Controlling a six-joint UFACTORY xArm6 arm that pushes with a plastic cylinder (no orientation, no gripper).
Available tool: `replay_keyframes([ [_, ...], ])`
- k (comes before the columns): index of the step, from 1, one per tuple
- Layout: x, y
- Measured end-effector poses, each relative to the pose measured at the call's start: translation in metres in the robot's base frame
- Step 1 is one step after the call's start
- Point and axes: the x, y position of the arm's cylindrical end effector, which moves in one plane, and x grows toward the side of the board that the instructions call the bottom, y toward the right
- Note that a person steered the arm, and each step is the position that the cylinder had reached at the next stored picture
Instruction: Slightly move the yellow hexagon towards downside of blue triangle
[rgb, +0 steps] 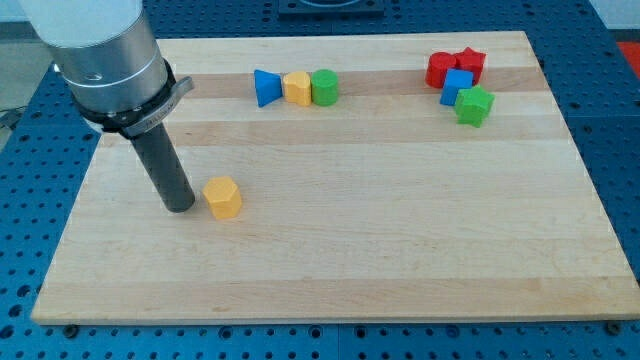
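The yellow hexagon lies on the wooden board at the view's lower left. My tip rests on the board just left of it, a small gap apart. The blue triangle sits near the view's top, left of centre, well above and a little right of the hexagon. It touches a second yellow block, which touches a green block, forming a row.
A cluster at the view's top right holds a red block, a red star, a blue cube and a green star. The board's edges border a blue perforated table.
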Motion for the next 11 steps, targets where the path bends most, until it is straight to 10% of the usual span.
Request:
replay_keyframes([
  [2,0.055,0.009],
  [6,-0.057,0.090],
  [9,0.078,0.043],
  [11,0.012,0.000],
])
